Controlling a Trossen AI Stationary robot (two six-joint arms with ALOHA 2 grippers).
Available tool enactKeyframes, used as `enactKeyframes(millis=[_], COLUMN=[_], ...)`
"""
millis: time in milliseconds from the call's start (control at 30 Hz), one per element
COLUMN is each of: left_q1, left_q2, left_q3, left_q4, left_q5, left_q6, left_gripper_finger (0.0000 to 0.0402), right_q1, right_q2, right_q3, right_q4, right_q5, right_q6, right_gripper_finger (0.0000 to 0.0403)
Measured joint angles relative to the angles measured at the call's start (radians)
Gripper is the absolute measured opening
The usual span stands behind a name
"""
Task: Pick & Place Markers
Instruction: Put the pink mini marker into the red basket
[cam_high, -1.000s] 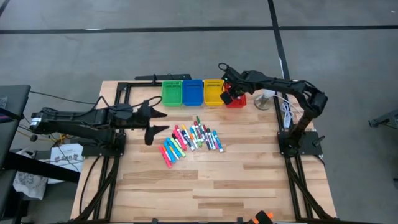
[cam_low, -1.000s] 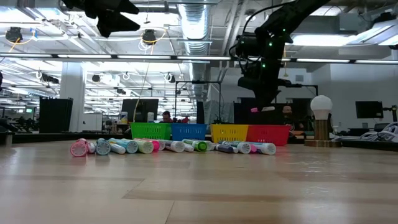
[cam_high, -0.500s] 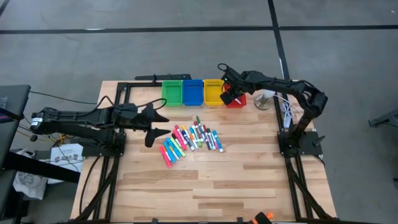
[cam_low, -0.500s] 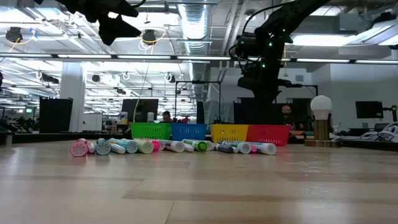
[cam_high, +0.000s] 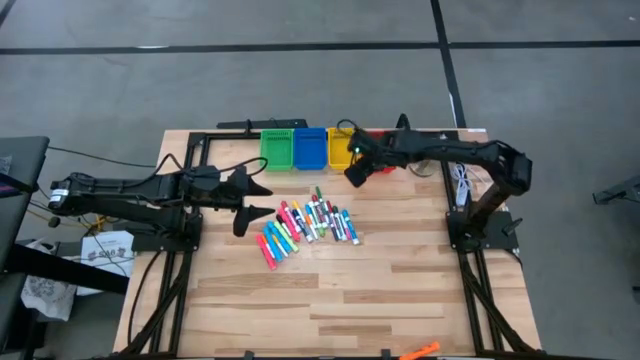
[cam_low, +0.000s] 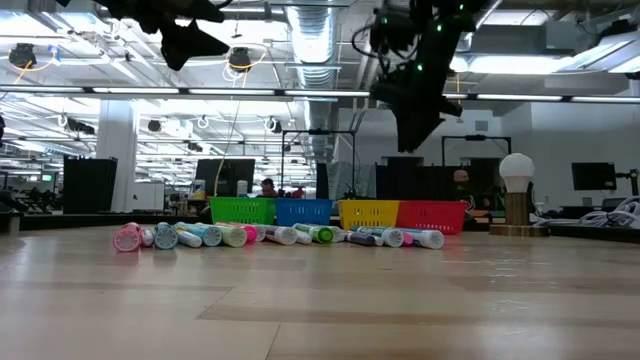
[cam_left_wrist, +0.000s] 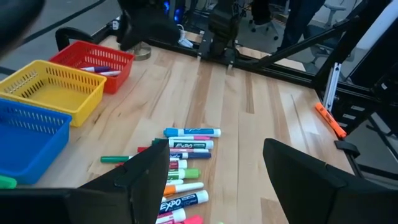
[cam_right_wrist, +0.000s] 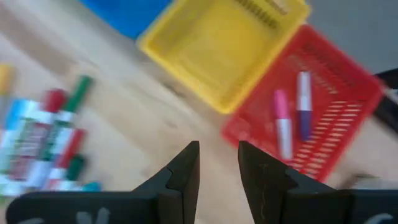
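Note:
The markers (cam_high: 308, 225) lie in a loose pile on the wooden table's middle, seen in a row in the low view (cam_low: 270, 236). Two more markers, one pink (cam_right_wrist: 283, 121) and one darker (cam_right_wrist: 303, 102), lie in the red bin (cam_right_wrist: 336, 106). My right gripper (cam_high: 351, 174) hangs above the table just in front of the yellow bin (cam_high: 341, 146). It points down, slightly open, with nothing between its fingers (cam_right_wrist: 217, 168). My left gripper (cam_high: 255, 200) hovers left of the pile, wide open and holding nothing (cam_left_wrist: 217, 180).
Green (cam_high: 277, 148), blue (cam_high: 309, 147), yellow and red bins stand in a row along the far edge. Black frame rails (cam_high: 225, 130) run along the far and side edges. A cable (cam_high: 460, 180) lies by the right arm's base. Bare wood lies toward the near edge.
My right gripper has let go of a pink marker over the red bin. It has then risen and swung toward the table's left and near side, ending in front of the yellow bin.

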Motion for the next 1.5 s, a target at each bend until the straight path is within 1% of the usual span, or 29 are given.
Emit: enactKeyframes(millis=[133,233,400,533,667,933,1333,1500], left_q1=[0.000,0.000,0.000,0.000,0.000,0.000,0.000,0.000], left_q2=[0.000,0.000,0.000,0.000,0.000,0.000,0.000,0.000], left_q3=[0.000,0.000,0.000,0.000,0.000,0.000,0.000,0.000], left_q4=[0.008,0.011,0.017,0.028,0.032,0.042,0.052,0.053], left_q5=[0.000,0.000,0.000,0.000,0.000,0.000,0.000,0.000], left_q6=[0.000,0.000,0.000,0.000,0.000,0.000,0.000,0.000], left_gripper_finger=[0.0260,0.0260,0.0260,0.0260,0.0260,0.0260,0.0260,0.0260], right_q1=[0.100,0.165,0.243,0.294,0.336,0.369,0.369,0.369], right_q2=[-0.001,-0.002,-0.002,-0.002,-0.002,-0.002,-0.002,-0.002], right_q3=[0.000,-0.001,-0.001,-0.001,-0.001,-0.001,-0.001,-0.001], right_q4=[0.021,0.058,0.107,0.113,0.111,0.106,0.107,0.109], right_q5=[-0.003,-0.004,0.006,0.065,0.102,0.120,0.128,0.127], right_q6=[0.089,0.118,0.190,0.245,0.247,0.201,0.099,0.096], right_gripper_finger=[0.0102,0.0102,0.0102,0.0102,0.0102,0.0102,0.0102,0.0102])
